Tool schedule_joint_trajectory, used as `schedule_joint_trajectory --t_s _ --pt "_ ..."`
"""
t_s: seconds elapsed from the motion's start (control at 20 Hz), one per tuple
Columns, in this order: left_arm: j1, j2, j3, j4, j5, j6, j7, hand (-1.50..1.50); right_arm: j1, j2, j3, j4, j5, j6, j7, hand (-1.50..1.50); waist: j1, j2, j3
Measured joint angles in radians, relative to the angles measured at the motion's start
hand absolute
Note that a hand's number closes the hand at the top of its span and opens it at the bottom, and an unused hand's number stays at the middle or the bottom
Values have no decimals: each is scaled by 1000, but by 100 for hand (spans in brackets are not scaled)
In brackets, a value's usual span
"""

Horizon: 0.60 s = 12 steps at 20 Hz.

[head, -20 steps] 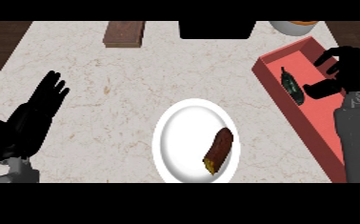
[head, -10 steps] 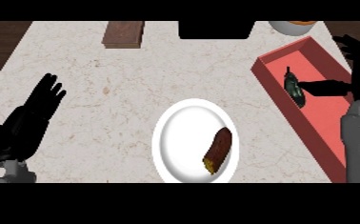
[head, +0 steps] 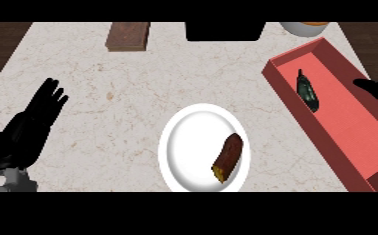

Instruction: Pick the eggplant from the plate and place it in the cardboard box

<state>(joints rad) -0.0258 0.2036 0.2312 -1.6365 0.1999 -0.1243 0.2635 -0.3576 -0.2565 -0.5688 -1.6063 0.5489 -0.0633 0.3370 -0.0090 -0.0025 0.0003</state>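
Note:
The eggplant (head: 307,90), small and dark, lies inside the red box (head: 341,115) at the right, against its left wall. Nothing touches it. Only a black tip of my right hand (head: 367,86) shows at the right edge, over the box and apart from the eggplant. In the middle front stands the white plate (head: 188,146), which carries a brown oblong piece of food (head: 229,157) on its right half. My left hand (head: 35,121) rests open at the left edge with its fingers pointing up, holding nothing.
Along the counter's back edge stand a brown block (head: 128,35), a black object (head: 224,30) and a white bowl (head: 303,27) with something orange in it. The box runs slantwise from the back right to the front right corner.
My right hand has drawn back to the right, off the box, and has nearly left the view. The eggplant stays lying in the box. The left hand has barely moved.

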Motion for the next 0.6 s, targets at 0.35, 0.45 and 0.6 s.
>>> schedule_joint_trajectory --t_s 0.35,0.45,0.6 --pt "-10 6 6 -24 6 2 27 0 133 -88 -176 -17 -241 102 -79 -150 1 0 0" --pt "0 3 3 -42 5 3 35 0 179 -115 -211 -29 -297 147 -100 -150 1 0 0" --pt "3 -7 -3 -47 0 8 40 0 227 -148 -255 -28 -370 192 -134 -150 3 1 0"
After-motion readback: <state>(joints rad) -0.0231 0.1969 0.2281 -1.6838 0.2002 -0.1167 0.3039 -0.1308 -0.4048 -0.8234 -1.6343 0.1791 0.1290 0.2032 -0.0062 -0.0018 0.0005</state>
